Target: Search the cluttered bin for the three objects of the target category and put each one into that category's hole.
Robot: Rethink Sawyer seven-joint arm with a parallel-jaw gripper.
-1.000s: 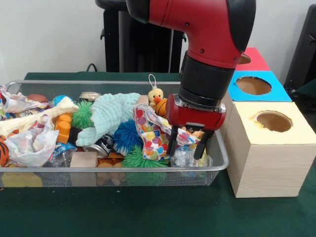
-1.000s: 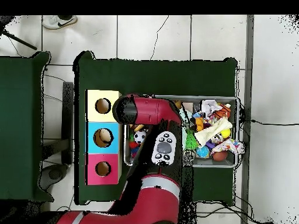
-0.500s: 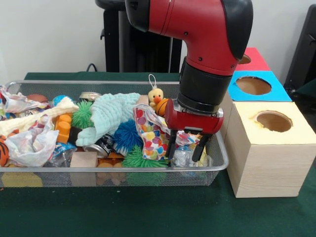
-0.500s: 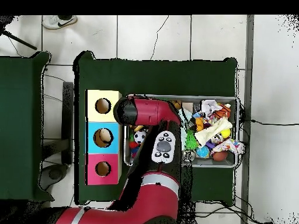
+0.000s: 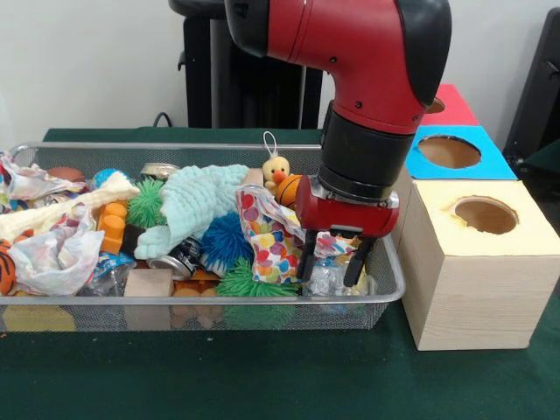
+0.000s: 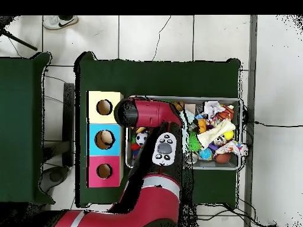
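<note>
**Gripper low over the bin's box-side end**

Reaching into the wire bin (image 5: pixel 385 262), the gripper (image 5: pixel 335 265) hangs with fingers spread wide, holding nothing. Seen from the front, left of it lies the heart-print wrapper (image 5: pixel 269 234); directly beneath, crumpled clear plastic (image 5: pixel 325 280); right of it, the yellow box (image 5: pixel 477 262). Which item is targeted is unclear.

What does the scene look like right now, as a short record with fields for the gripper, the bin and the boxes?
gripper: open gripper, fingers down in the bin's end nearest the boxes, over a clear plastic wrapper
bin: wire mesh bin, crowded with toys, cloth and cans
beside gripper: heart-print cloth
boxes: yellow box, blue box, red box, a round hole in each top
</note>
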